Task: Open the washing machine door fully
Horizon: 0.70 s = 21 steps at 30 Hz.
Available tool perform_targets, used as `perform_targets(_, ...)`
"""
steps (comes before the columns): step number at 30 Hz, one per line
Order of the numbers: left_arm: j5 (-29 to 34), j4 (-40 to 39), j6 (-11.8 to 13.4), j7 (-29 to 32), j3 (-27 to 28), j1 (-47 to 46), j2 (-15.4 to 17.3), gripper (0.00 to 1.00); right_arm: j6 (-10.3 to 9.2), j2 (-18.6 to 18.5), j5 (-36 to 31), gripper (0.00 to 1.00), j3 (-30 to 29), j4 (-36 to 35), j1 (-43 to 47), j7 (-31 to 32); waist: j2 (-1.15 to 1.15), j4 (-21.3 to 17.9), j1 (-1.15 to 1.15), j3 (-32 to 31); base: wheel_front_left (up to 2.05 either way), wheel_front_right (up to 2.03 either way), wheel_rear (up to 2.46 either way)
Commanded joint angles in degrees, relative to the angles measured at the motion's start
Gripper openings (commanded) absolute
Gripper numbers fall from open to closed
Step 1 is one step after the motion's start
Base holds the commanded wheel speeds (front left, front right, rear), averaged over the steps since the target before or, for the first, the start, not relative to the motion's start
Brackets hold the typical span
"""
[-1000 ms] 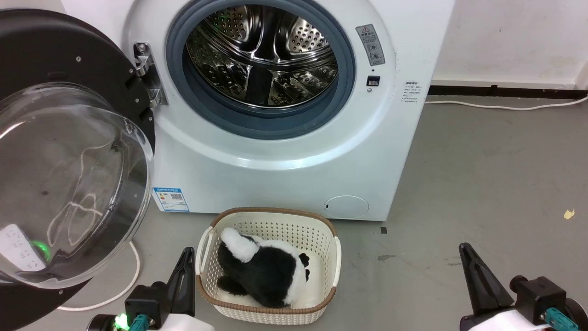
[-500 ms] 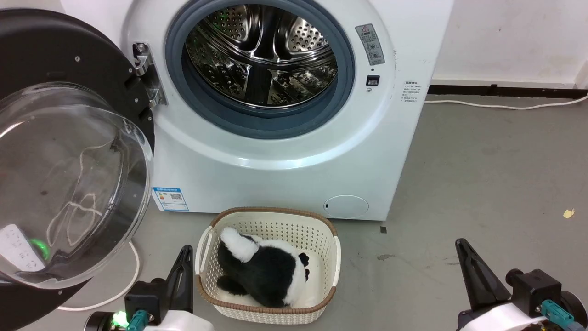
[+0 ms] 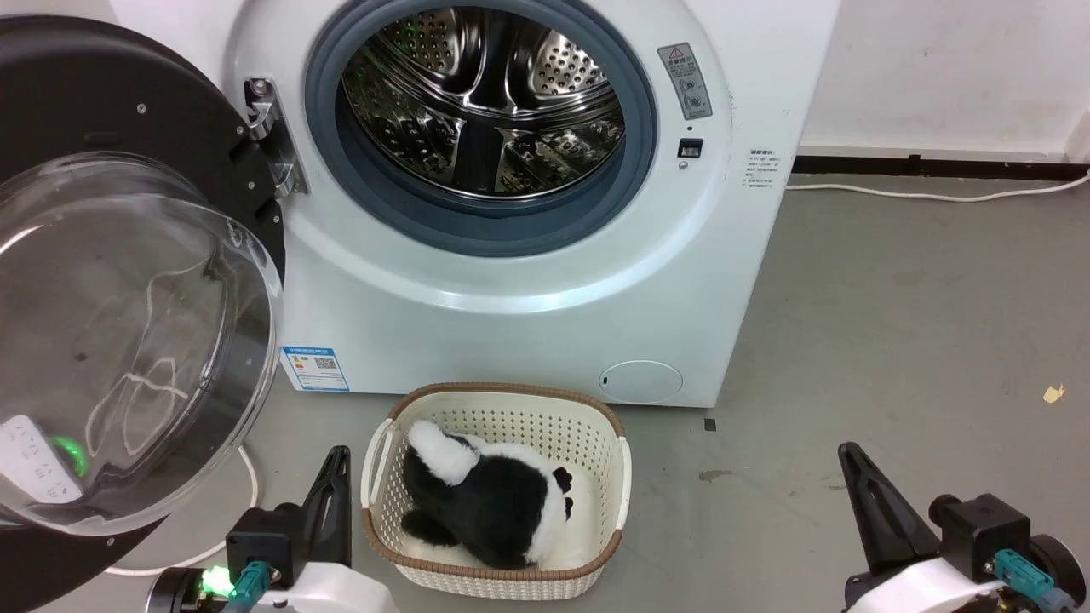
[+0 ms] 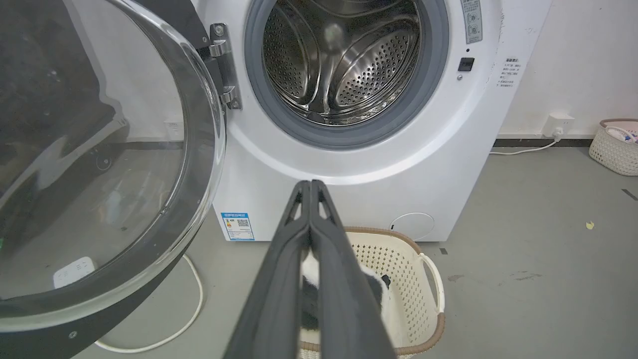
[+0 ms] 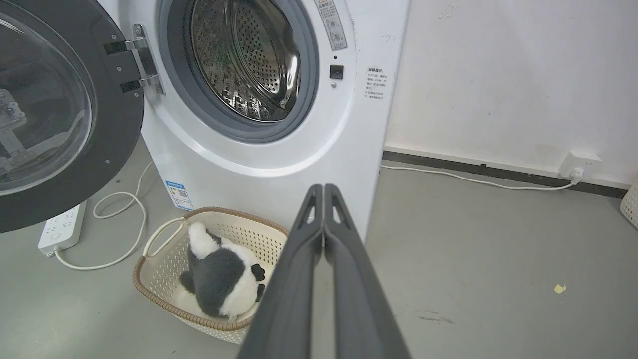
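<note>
A white washer (image 3: 528, 323) stands with its round black door (image 3: 119, 298) open wide at the left on its hinge (image 3: 274, 140). The door's clear glass bowl faces out, and the steel drum (image 3: 485, 94) is exposed. Just in front, on the grey floor (image 3: 894, 340), a cream basket (image 3: 624, 477) holds a black-and-white plush toy (image 3: 494, 502). The left gripper (image 3: 341, 455) hangs low beside the basket, fingers pressed together, empty. The right gripper (image 3: 845, 449) hangs low, well apart from the basket, fingers together, empty.

My left gripper (image 4: 310, 183) sits low at near left, jaws pressed together along their length. My right gripper (image 5: 324, 187) sits low at near right, jaws likewise pressed together.
</note>
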Motion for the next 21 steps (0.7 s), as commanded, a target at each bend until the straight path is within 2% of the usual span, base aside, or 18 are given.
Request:
perform_targets(1,0.6,-0.3,-0.3,0.3,0.3,-0.8,-0.4,0.0,0.03,0.2,-0.5,0.0,0.1,-0.4,-1.2,0.4,0.0,0.0,0.0,0.0,0.0,0.0,0.0)
perform_targets(21,2.6,-1.2,-1.1,3.2,2.1,-1.8,-1.1,0.0,0.04,0.3,-1.9,0.0,0.6,-1.0,-2.3,3.3,0.0,-0.1,0.0,0.2,0.0,0.0,0.0)
